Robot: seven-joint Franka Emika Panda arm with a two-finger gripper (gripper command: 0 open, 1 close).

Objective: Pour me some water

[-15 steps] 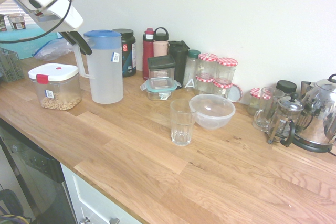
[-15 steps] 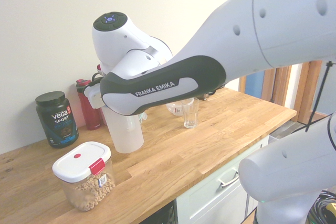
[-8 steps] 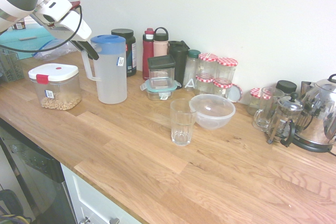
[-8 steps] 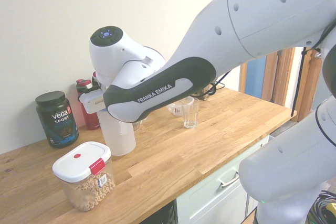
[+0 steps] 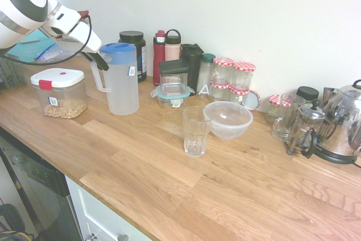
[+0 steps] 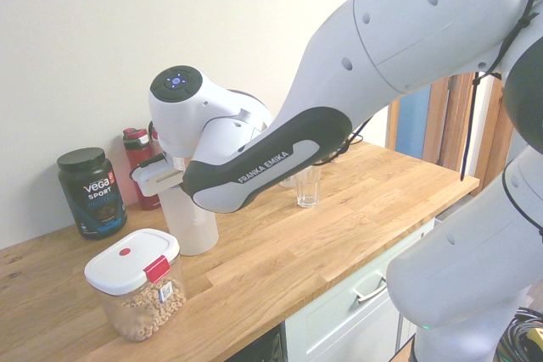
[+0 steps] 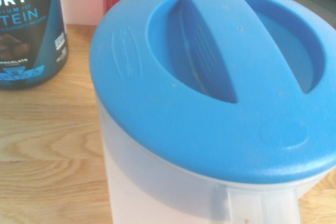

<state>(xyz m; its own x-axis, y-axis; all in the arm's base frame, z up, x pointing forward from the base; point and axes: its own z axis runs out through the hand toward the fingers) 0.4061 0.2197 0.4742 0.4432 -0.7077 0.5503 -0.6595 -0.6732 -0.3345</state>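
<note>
One gripper [image 5: 97,60] grasps the handle of the water pitcher [image 5: 121,80], blue lid [image 7: 210,72] just below its wrist camera; past the pitcher, away from the gripper, a drinking glass [image 5: 196,131] and bowl [image 5: 228,119] share the counter [image 5: 169,179].

A wooden countertop [image 5: 169,179] runs along a wall. At its left end sits a lidded cereal container [image 5: 58,92]. Just right of it stands a lidded pitcher [image 5: 120,79], handle facing the container. Behind the pitcher, against the wall, stand a protein tub [image 5: 137,53] and two bottles [image 5: 166,46]. Further right along the wall are stacked food boxes [image 5: 172,83] and a cluster of jars [image 5: 232,80]. A drinking glass [image 5: 196,131] stands in front, with a bowl [image 5: 227,119] just behind it to the right. A coffee press [image 5: 306,130] and kettle [image 5: 341,122] occupy the far right.
</note>
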